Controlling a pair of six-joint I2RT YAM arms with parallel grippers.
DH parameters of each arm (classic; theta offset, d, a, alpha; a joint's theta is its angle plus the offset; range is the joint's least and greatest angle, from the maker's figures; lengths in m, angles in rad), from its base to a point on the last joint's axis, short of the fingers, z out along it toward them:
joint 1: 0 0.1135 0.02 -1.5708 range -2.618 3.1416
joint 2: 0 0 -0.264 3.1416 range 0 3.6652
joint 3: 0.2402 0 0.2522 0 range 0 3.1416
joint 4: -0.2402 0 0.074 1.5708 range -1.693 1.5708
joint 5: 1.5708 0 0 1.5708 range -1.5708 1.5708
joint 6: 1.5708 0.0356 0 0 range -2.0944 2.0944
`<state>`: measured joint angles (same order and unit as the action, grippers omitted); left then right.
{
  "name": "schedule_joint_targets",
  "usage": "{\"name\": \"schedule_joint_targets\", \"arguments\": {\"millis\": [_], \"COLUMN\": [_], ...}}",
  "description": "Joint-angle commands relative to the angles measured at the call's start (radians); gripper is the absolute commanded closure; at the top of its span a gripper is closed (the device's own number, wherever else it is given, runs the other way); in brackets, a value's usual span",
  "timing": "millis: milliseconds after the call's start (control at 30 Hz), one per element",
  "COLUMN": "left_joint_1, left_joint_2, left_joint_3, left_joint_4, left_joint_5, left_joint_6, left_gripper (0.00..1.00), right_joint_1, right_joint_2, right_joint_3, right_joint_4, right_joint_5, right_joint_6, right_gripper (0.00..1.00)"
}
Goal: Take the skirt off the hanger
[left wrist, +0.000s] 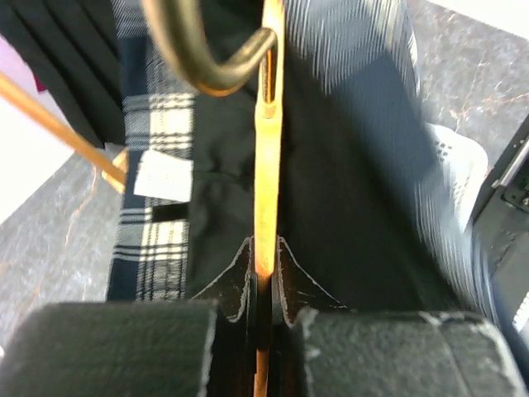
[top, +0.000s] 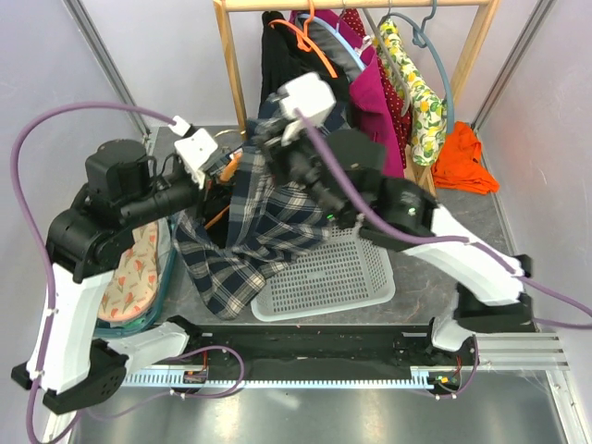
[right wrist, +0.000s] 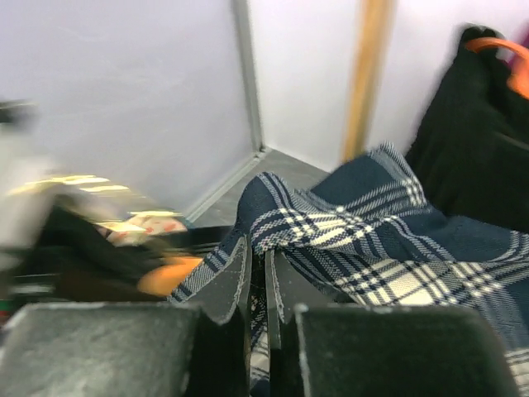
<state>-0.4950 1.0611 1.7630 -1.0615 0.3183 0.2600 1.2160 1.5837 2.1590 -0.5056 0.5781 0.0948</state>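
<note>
The navy and white plaid skirt (top: 268, 222) hangs bunched between both arms, above the table, its lower part draping down beside a basket. My left gripper (top: 222, 173) is shut on the orange hanger (left wrist: 266, 165), whose bar runs straight between the fingertips in the left wrist view; its metal hook (left wrist: 194, 58) curves at the top. The skirt's dark lining and plaid (left wrist: 157, 215) lie behind the hanger. My right gripper (top: 270, 139) is shut on a raised fold of the skirt (right wrist: 372, 240); the cloth is pinched between the jaws at my right gripper (right wrist: 258, 265).
A white plastic basket (top: 361, 277) stands under the right arm. A wooden clothes rack (top: 231, 74) at the back holds several garments on hangers. An orange cloth (top: 467, 157) lies at the back right. A floral garment (top: 129, 277) lies in a bin at the left.
</note>
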Motion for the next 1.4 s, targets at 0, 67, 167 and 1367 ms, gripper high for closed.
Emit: {"name": "schedule_joint_targets", "arguments": {"millis": [0, 67, 167, 1367], "left_joint_1": [-0.059, -0.080, -0.091, -0.096], "left_joint_2": [0.131, 0.151, 0.177, -0.079], "left_joint_3": [0.085, 0.121, 0.160, 0.392], "left_joint_4": [0.017, 0.038, 0.061, -0.213], "left_joint_5": [-0.019, -0.024, -0.004, 0.100], "left_joint_6": [-0.007, -0.007, -0.019, 0.033], "left_gripper": [0.98, 0.98, 0.98, 0.98], "right_joint_1": [0.224, 0.267, 0.267, 0.117], "right_joint_2": [0.140, 0.145, 0.093, -0.392], "right_joint_3": [0.261, 0.262, 0.136, -0.153], "right_joint_4": [0.021, 0.024, 0.067, 0.306], "right_joint_5": [-0.042, -0.012, 0.054, 0.581], "right_joint_6": [-0.087, -0.127, -0.116, -0.460], "right_gripper": [1.00, 1.00, 1.00, 1.00]}}
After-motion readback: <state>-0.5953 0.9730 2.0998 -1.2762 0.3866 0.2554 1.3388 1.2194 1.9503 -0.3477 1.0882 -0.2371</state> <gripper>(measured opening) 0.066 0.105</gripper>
